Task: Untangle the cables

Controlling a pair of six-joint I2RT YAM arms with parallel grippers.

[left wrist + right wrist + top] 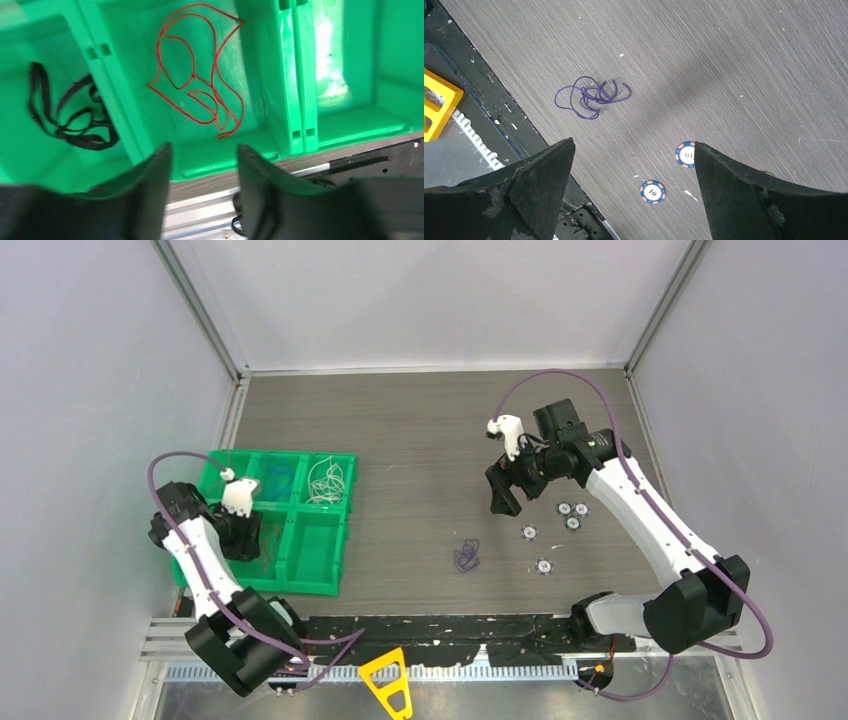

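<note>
looking down the left wrist camera, i see the left gripper [205,149] with its jaws partly apart and nothing between them, above the green bin [296,75]. the red cable [197,75] lies loose in one compartment, the black cable [70,120] in the next. my right gripper [633,144] stands wide and empty over the table [724,60], where the purple cable [591,96] lies near a numbered chip [652,191].

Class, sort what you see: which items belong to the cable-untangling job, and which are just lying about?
Job: purple cable on the table; red cable, black cable, white cable in the green bin.
Lying about: poker chips; yellow triangle.
</note>
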